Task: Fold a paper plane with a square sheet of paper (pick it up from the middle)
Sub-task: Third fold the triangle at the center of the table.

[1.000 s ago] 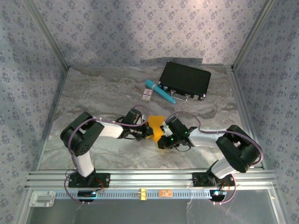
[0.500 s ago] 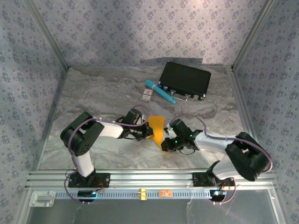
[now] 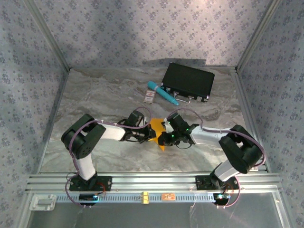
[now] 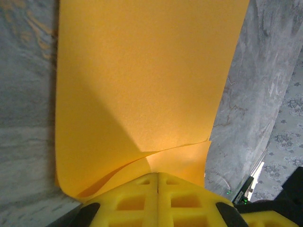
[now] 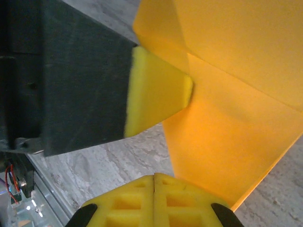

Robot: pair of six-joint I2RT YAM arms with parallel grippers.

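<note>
The left gripper [image 4: 157, 177] is clamping the thin orange-yellow square sheet of paper [image 4: 142, 71] while the closed right gripper [image 5: 155, 178] is seemingly creasing it, needing straight pressure next.

— Colours on the left arm [image 3: 90, 137]?
— Black at the joints, white along the tubes between. Same on the right arm [image 3: 223, 142].
— Cables?
— A thin purple-grey cable [image 3: 70, 141] looped along each arm, base to wrist.
— And the tips?
— Bright yellow on the left gripper [image 4: 157, 176] and the right gripper [image 5: 155, 177]. Blocky, moulded with square pockets, rounded black housing behind.
— Lights or loose wiring?
— Small green lights [image 3: 174, 140] on the right wrist. Red and black wires [image 5: 9, 182] beside a metal bracket. Black base [image 3: 90, 183] under each arm, with a faint bluish glow just below.
</note>
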